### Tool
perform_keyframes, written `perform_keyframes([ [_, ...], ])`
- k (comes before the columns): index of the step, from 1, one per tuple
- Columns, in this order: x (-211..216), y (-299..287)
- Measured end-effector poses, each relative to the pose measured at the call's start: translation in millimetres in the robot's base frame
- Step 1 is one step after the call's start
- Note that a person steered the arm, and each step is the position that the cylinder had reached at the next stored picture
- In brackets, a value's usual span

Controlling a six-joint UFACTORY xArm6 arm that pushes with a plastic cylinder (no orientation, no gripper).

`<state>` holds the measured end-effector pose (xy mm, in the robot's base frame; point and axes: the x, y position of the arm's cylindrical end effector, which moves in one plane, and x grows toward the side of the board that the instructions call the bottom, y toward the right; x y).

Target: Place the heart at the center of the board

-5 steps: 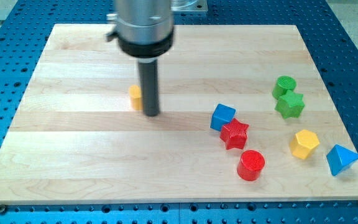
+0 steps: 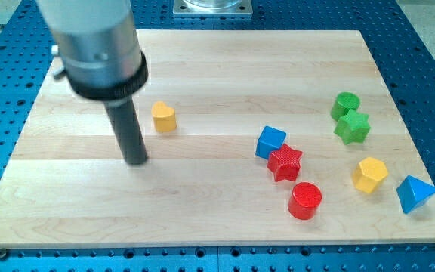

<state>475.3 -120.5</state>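
Note:
A small yellow heart block [image 2: 164, 116] sits on the wooden board [image 2: 66, 189], left of the board's middle. My tip [image 2: 136, 160] rests on the board below and to the left of the heart, a short gap apart, not touching it. The rod rises from there to the arm's grey body at the view's top left.
A blue cube [image 2: 270, 141], a red star [image 2: 285, 162] and a red cylinder [image 2: 305, 200] cluster right of the middle. A green cylinder [image 2: 346, 103], a green star [image 2: 352, 127], a yellow hexagon-like block [image 2: 369, 174] and a blue triangle [image 2: 414, 193] lie at the right.
My tip has moved left and down, from just right of the heart to its lower left. The heart now shows fully and has stayed in place.

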Motion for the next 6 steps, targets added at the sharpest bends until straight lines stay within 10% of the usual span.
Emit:
perform_keyframes([
  [4,-33,130],
  [6,-9,80],
])
